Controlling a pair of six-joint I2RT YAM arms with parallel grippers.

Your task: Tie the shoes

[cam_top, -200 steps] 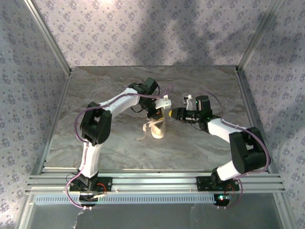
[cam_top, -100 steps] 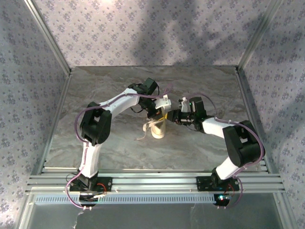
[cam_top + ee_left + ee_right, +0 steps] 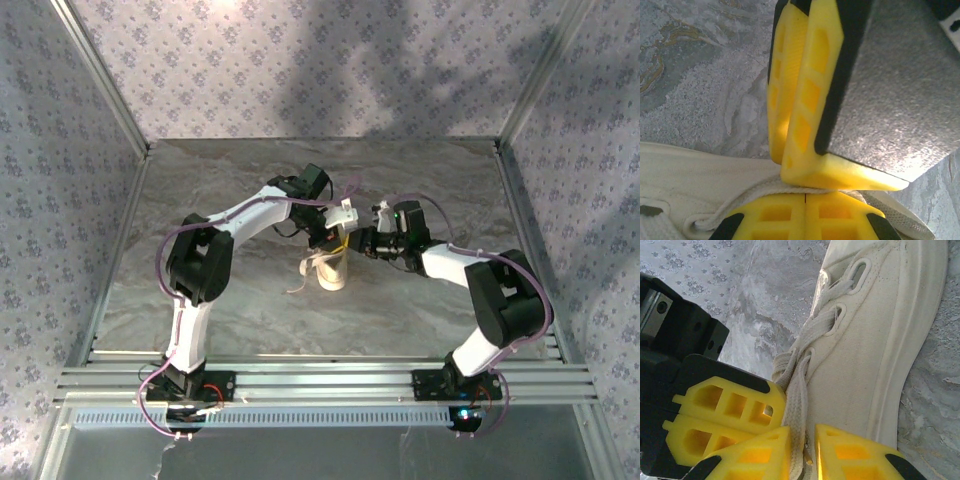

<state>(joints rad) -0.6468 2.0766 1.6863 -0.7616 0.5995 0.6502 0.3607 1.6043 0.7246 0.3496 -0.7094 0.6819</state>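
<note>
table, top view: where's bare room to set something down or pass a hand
Free: the far strip of table under the back wall; the left patch between the side frame and the left arm; the near strip between the shoe and the base rail. Crowded: the middle, where the left claw and right claw meet over the laces.

We saw the left arm (image 3: pixel 250 212) and right arm (image 3: pixel 450 262), both made of white links and bulky black joints, each trailing a looping purple cable (image 3: pixel 165 245). The bases (image 3: pixel 185 385) were black, and a small green light (image 3: pixel 462 413) glowed on the right one. The left gripper (image 3: pixel 805 197) and right gripper (image 3: pixel 802 435) had bright yellow fingers with recessed rectangular pockets and black backing.
</note>
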